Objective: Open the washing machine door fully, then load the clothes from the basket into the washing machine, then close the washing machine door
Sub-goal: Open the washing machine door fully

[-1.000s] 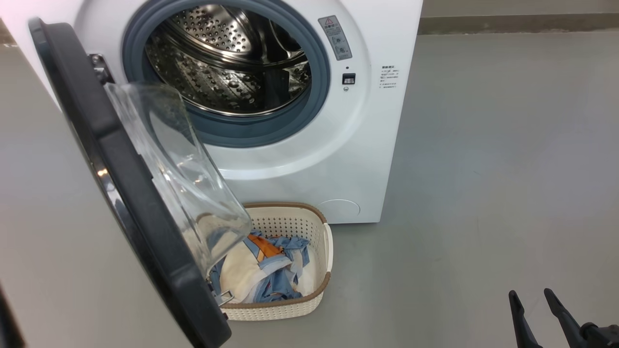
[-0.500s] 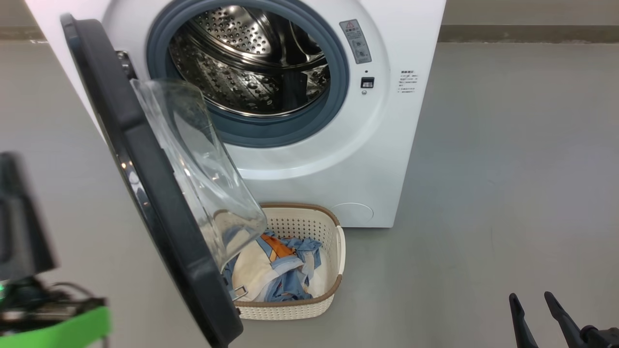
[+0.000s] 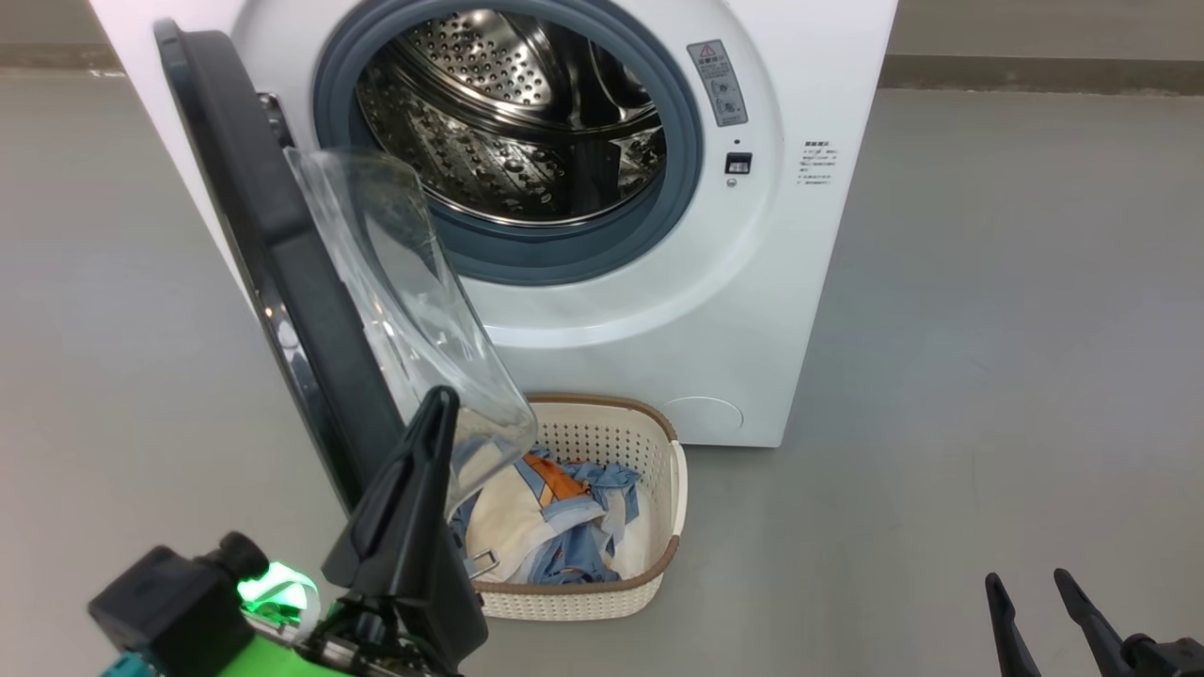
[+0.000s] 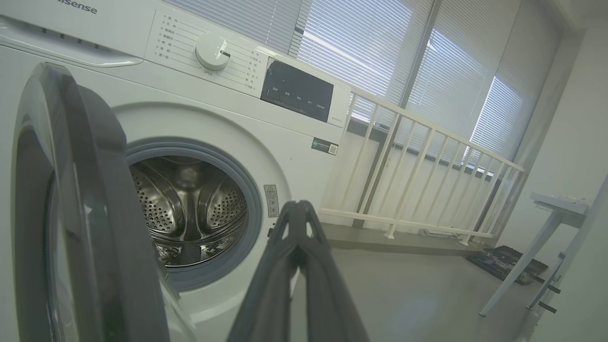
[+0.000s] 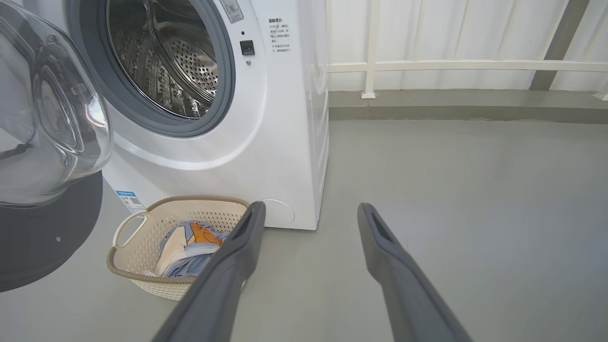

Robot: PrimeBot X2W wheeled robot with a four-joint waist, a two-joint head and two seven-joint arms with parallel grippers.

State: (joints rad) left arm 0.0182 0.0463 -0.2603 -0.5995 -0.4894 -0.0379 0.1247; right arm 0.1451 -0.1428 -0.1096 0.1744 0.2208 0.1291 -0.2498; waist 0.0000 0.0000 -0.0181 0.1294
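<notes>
At lower left of head view, my L gripper (image 3: 439, 400) rises w/ its two dark fingers pressed flat together, empty. Its tip overlaps the lower part of the washing machine door (image 3: 282, 263) in that view; whether they touch cannot be told. L wrist view shows the same closed tips pointing toward the machine front, door rim at that view's left.

Door: hinged on the L side of the washing machine (image 3: 658, 310) and standing swung out, nearly edge-on to the head cam. The black rim faces L and the clear glass bulge (image 3: 404, 282) faces R, toward the opening. Behind it the grey gasket (image 3: 583, 259) rings the perforated steel drum (image 3: 508, 113).

Basket (image 3: 602, 432): on the grey floor (image 3: 988, 329), just in front of the machine's base, partly under the door's glass as seen from the head cam. Its brown rim and one side handle are clear in R wrist view.

Clothes (image 3: 555, 527): bundled inside the basket, lt. blue w/ a cream panel and orange print.

At lower right, my R gripper (image 3: 1027, 583) has its fingers spread wide, empty, over bare floor and well apart from the basket. R wrist view shows basket and machine base beyond its L finger, and a white railing (image 5: 451, 65) at the back.
</notes>
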